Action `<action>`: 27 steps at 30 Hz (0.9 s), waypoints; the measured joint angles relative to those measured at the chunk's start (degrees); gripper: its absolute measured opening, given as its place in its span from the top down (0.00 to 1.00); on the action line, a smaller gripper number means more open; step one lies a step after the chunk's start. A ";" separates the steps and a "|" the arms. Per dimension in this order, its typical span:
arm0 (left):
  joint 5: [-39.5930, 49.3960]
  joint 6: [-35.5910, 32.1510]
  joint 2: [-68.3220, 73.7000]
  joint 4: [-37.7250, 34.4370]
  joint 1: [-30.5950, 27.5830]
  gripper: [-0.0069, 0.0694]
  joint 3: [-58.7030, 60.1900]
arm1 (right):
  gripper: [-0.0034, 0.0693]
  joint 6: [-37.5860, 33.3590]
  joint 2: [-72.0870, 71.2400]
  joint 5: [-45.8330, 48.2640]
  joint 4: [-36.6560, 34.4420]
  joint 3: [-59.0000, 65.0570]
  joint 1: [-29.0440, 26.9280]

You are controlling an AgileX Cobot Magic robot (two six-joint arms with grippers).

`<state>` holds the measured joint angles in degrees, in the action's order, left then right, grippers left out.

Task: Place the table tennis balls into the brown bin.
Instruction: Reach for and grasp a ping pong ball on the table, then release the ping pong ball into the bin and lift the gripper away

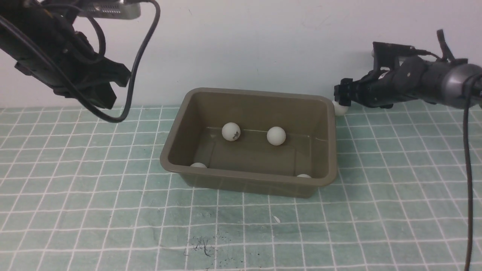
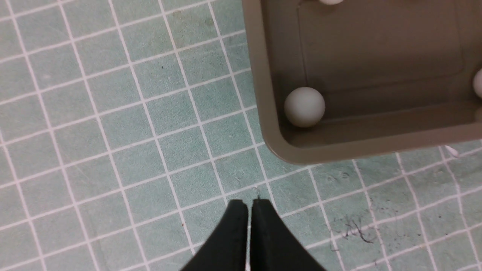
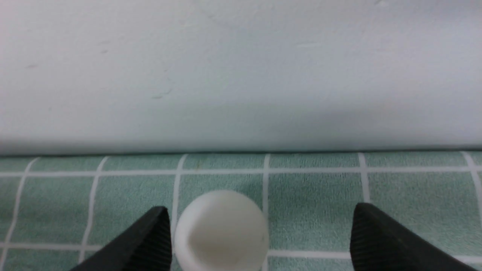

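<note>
The brown bin (image 1: 180, 150) sits mid-table and holds several white table tennis balls: one with a dark logo (image 1: 231, 131), a plain one (image 1: 276, 136), and two half hidden behind the near wall (image 1: 198, 165) (image 1: 303, 175). A fifth ball (image 1: 341, 109) lies on the mat behind the bin's far right corner, by the wall. My right gripper (image 1: 340, 98) is open around it; in the right wrist view this ball (image 3: 221, 230) lies between the fingers, close to one finger (image 3: 150, 241). My left gripper (image 2: 248, 205) is shut and empty, raised left of the bin (image 2: 271, 143).
A pale wall (image 1: 241, 49) rises right behind the fifth ball and the bin. A green grid mat (image 1: 113, 210) covers the table, with dark scribble marks (image 1: 201, 244) at the front. A cable (image 1: 468, 169) hangs from the right arm.
</note>
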<state>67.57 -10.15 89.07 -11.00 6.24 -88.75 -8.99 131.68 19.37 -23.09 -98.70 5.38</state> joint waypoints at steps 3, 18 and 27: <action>1.01 0.00 -2.87 0.00 0.00 0.92 0.00 | 0.17 -1.77 1.56 0.20 -2.64 -1.18 0.04; 3.12 0.18 -7.60 0.00 0.00 0.92 0.00 | 0.46 -7.49 6.52 11.06 -11.22 -9.42 -0.37; 4.03 0.18 -9.16 0.22 0.00 0.92 0.00 | 0.46 -3.05 -9.87 40.82 -4.03 -11.48 -3.04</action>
<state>71.60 -9.96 79.91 -10.79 6.24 -88.75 -12.04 121.81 60.20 -27.12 -110.18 2.34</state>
